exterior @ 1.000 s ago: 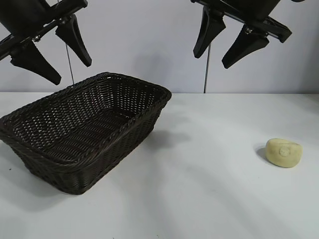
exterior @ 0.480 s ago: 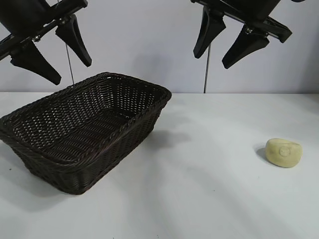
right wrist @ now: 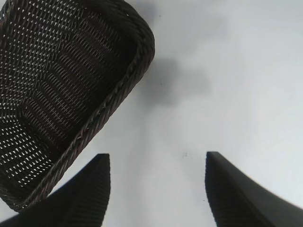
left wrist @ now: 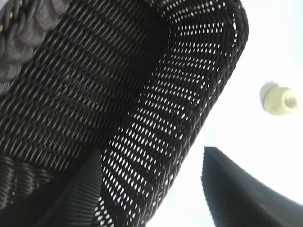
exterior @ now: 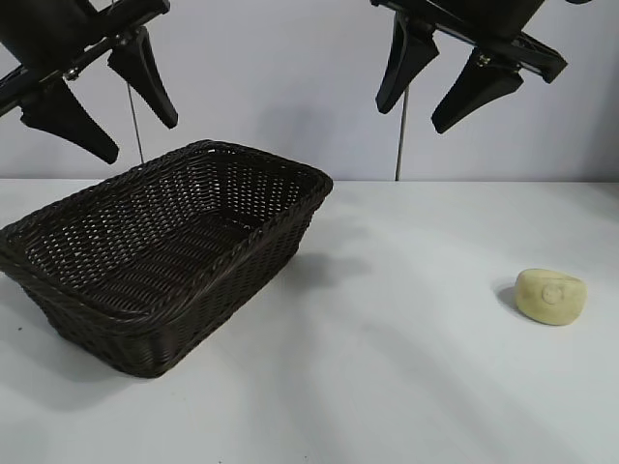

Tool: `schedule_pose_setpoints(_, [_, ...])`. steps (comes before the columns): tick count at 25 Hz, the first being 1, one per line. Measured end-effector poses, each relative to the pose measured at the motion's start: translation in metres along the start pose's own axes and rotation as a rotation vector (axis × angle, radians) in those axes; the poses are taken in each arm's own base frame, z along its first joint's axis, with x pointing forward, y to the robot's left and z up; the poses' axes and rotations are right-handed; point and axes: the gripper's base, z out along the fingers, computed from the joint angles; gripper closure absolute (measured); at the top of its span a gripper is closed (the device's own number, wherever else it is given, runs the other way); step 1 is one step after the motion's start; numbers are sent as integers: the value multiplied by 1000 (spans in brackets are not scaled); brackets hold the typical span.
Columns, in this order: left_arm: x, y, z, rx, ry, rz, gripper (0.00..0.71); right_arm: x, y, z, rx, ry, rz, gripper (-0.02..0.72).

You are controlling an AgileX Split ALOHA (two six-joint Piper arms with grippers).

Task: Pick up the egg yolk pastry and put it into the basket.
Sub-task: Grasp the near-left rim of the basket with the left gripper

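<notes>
fingers spread on both: left gripper (exterior: 102, 106) above the basket (exterior: 164, 246), right gripper (exterior: 440, 82) high, pastry (exterior: 550, 296) seemingly untouched, well right.

Bright, even light falls from above onto the white bench (exterior: 406, 367), which shows no glare. The basket (exterior: 164, 251) casts a soft grey shadow just beside its far corner, and the egg yolk pastry (exterior: 550, 296) has a small dark shadow on its basket-facing side. In the left wrist view the basket's weave is sharp and clear, light glinting through its gaps. The right gripper (right wrist: 156, 189) fingers look soft-edged, close to the lens.
</notes>
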Motion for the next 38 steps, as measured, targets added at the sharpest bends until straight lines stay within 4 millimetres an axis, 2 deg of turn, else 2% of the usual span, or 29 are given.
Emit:
schedule_pose_setpoints(5, [13,-1,-16,-29,0,-37,258,0,-1,0,9,-1,-6,272])
schedule_pose_setpoints(8, [27,4,-22,-59,4,-63,258,0,-1,0,9,-1,-6,272])
schedule_pose_setpoints(12, [53,15,-22,-93,24,-131,258,0,-1,0,9,-1,-6,272])
schedule_pose_setpoints(18, [75,31,-19,-147,-24,-293,258,0,-1,0,12,0,-8,272])
schedule_pose_setpoints(27, [84,52,-3,-204,-119,-583,258,0,-1,0,12,1,-8,272])
schedule_pose_setpoints(32, [91,63,5,-239,-145,-641,258,0,-1,0,12,1,-8,272])
schedule_pose_setpoints(38, [88,64,6,-220,-188,-648,258,0,-1,0,12,1,-8,272])
